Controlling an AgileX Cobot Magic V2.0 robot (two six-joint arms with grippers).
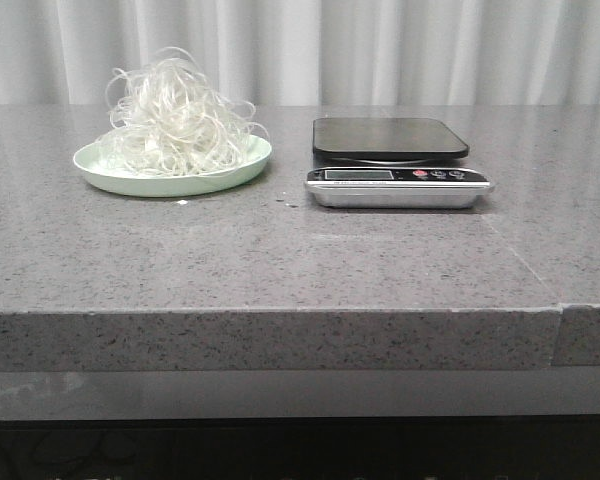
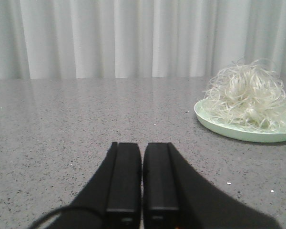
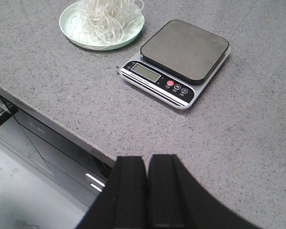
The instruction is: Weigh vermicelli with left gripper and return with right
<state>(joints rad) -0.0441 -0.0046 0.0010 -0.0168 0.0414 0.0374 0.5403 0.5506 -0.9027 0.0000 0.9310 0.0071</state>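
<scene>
While the front view shows neither arm, each wrist view shows only its own fingertips.
Worktop [image 1: 280,260]: grey speckled stone; its near edge drops to a dark, unreadable space.
Scale [image 1: 395,160]: right of the plate and apart from it; dark bare platform, display text too small to read.
Plate [image 1: 110,175]: pale green, left of centre.
Vermicelli [image 1: 175,120]: heaped on the plate, a rounded tangle of loops with no clear long axis or heading.
Left gripper [image 2: 142,183]: black fingers pressed together, empty, low over the worktop, well apart from the plate [image 2: 238,131].
Right gripper [image 3: 147,188]: fingers closed, holding nothing, above the worktop's near edge; scale [image 3: 178,62] ahead.
</scene>
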